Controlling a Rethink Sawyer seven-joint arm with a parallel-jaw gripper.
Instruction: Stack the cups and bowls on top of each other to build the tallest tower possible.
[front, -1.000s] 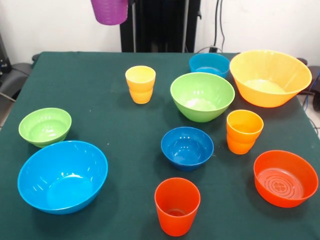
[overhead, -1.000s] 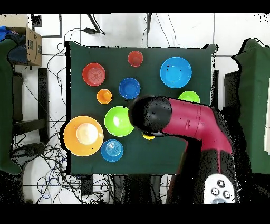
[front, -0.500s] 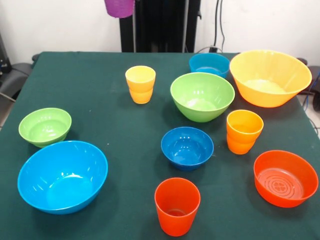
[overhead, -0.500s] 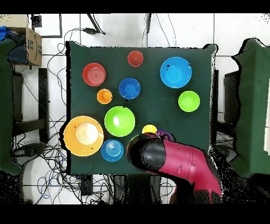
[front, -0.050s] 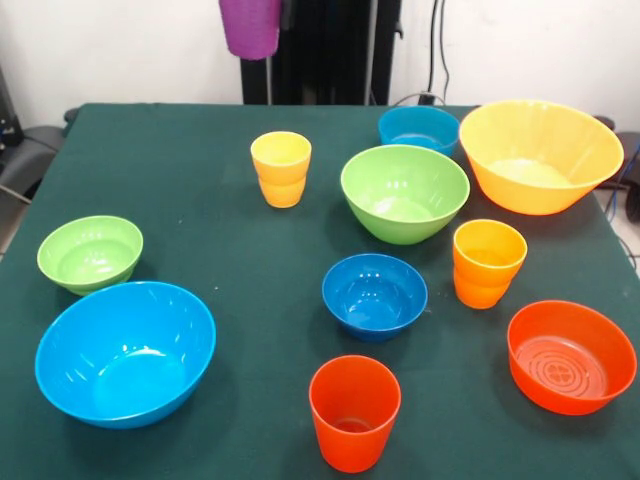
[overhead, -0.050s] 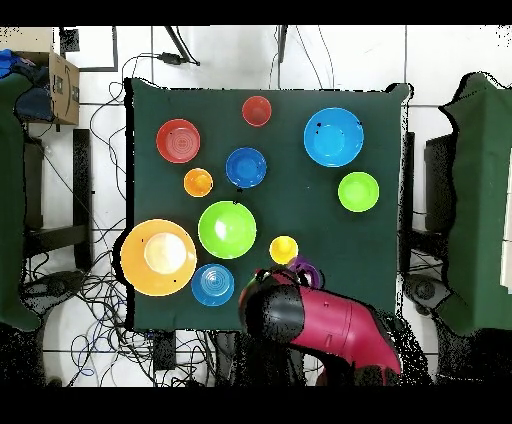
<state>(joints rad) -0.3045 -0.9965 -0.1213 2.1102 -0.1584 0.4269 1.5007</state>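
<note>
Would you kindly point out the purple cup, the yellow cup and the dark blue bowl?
purple cup (front, -0.050s: 251, 27), front view, side wall.
yellow cup (front, -0.050s: 281, 169), front view, outer wall.
dark blue bowl (front, -0.050s: 374, 295), front view, inner wall.

A lab setting is indicated. A dark green cloth-covered table (overhead, -0.050s: 300, 120) is ringed by loose black cables (overhead, -0.050s: 100, 290) on a white tiled floor (overhead, -0.050s: 450, 60), beside a brown cardboard box (overhead, -0.050s: 62, 85).
</note>
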